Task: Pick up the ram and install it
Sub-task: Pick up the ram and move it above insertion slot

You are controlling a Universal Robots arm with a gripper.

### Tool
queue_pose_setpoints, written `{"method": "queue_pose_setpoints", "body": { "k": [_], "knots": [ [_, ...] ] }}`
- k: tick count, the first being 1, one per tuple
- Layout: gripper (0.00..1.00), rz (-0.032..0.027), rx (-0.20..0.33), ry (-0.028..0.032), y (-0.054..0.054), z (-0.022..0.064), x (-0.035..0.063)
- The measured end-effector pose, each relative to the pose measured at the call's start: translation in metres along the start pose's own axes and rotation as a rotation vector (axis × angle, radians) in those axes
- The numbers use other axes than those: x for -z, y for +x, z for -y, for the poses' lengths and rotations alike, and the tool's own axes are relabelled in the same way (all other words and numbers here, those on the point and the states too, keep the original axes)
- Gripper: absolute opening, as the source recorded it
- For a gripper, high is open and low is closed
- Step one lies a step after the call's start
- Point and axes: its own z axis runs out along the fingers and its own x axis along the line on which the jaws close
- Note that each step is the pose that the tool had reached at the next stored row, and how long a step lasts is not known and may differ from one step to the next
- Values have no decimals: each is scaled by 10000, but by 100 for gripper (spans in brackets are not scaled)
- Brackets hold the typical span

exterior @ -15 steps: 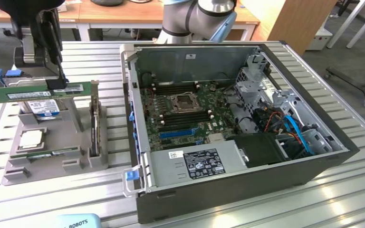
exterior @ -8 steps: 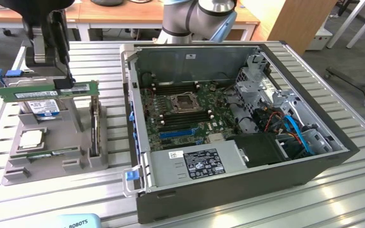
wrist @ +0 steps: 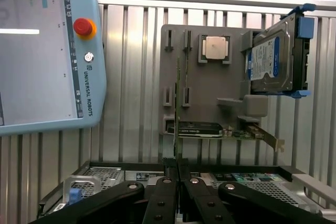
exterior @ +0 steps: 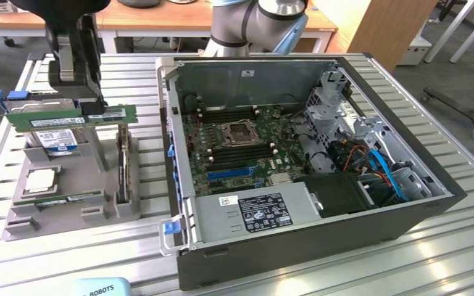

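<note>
Closest to the exterior camera sat the teach pendant at the bottom edge, with the open computer case behind it. At the upper left of that frame I saw the gripper clamped on the ram, which hung level above the grey fixture tray, in front of a hard drive. Through the wrist camera, the black fingers came nearest, pinched tight on the ram, seen edge-on over the tray.
</note>
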Motion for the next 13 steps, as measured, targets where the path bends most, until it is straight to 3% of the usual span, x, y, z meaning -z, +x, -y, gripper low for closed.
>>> {"method": "queue_pose_setpoints", "body": {
  "k": [13],
  "knots": [
    [12,1,1,1,3,163,6]
  ]
}}
